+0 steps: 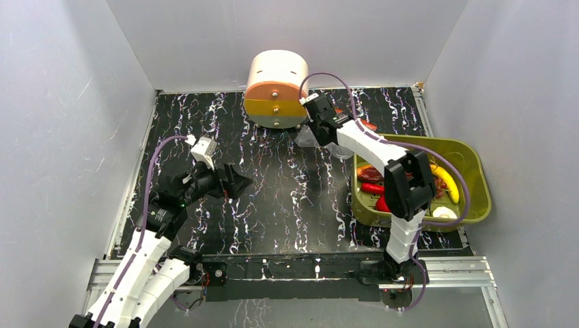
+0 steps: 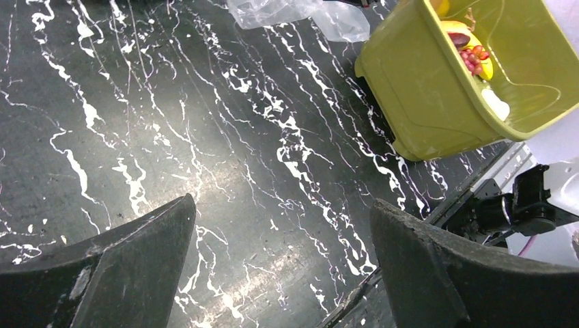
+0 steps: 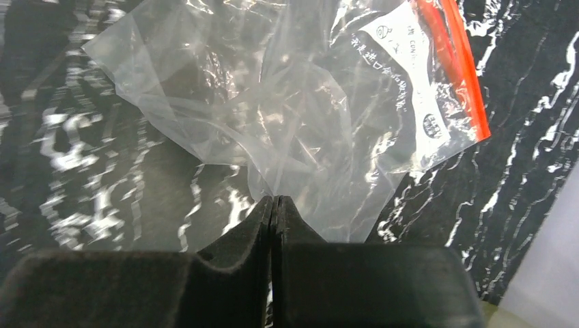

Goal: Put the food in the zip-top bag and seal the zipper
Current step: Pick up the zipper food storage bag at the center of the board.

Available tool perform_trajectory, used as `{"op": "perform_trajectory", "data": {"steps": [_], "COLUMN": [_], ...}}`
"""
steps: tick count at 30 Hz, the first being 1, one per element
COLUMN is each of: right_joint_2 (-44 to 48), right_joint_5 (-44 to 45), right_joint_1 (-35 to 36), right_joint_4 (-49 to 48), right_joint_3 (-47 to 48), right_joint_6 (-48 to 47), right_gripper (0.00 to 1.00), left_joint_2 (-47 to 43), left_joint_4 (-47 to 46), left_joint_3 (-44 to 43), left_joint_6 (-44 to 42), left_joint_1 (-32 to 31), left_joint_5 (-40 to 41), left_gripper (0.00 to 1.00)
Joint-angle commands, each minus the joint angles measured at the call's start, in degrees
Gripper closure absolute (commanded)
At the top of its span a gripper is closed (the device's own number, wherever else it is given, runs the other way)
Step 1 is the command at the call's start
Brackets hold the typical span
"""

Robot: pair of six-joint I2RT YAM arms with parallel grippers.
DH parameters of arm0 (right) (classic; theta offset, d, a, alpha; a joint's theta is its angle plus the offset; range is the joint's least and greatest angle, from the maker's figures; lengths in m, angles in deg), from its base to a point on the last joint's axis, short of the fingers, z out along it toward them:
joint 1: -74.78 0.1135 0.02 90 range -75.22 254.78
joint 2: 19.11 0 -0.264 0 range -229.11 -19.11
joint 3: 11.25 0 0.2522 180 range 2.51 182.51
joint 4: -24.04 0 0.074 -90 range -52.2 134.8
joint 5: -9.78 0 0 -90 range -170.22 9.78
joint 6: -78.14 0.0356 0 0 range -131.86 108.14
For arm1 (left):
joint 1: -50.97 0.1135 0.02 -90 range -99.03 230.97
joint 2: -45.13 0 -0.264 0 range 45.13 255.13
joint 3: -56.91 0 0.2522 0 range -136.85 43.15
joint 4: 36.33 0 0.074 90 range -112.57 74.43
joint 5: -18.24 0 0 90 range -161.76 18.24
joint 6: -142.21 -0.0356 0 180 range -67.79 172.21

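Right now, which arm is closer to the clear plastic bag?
Right. The right tool is shut on the zip-top bag; the left tool hangs open, well away across the table.

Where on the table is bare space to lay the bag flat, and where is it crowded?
Free: the dark centre between the open left claw and the green bin, nearer than the orange drum. Crowded: right rear, where bin, zip-top bag and the right claw pinching it meet.
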Motion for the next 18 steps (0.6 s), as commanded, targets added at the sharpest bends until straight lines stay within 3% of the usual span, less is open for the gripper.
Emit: {"op": "perform_trajectory", "data": {"steps": [1, 7, 14, 18], "right_joint_2": [8.5, 17.0, 27.3, 31.2], "right_joint_5": [-8.3, -18.5, -36.4, -43.9], "right_joint_1": [2.6, 5.9, 6.3, 6.3], "right_joint_4": [3.1, 4.7, 1.1, 0.4], "right_joint_3": [1.3, -1.1, -8.7, -10.4], "right_joint_6": [5.4, 8.1, 9.5, 11.7], "right_gripper": [1.0, 1.0, 1.0, 1.0], "left_joint_2": [-2.4, -3.6, -2.4, 0.3], "left_joint_4": [-3.4, -7.7, -13.1, -11.1], "left_joint_3": [1.6, 2.8, 2.2, -1.2], "left_joint_6": [-0.2, -1.3, -7.4, -10.6], "left_joint_1": [0.3, 0.3, 0.3, 0.3], "left_joint_5": [-3.5, -7.2, -10.8, -11.3], "left_gripper": [0.02, 0.03, 0.04, 0.05]}}
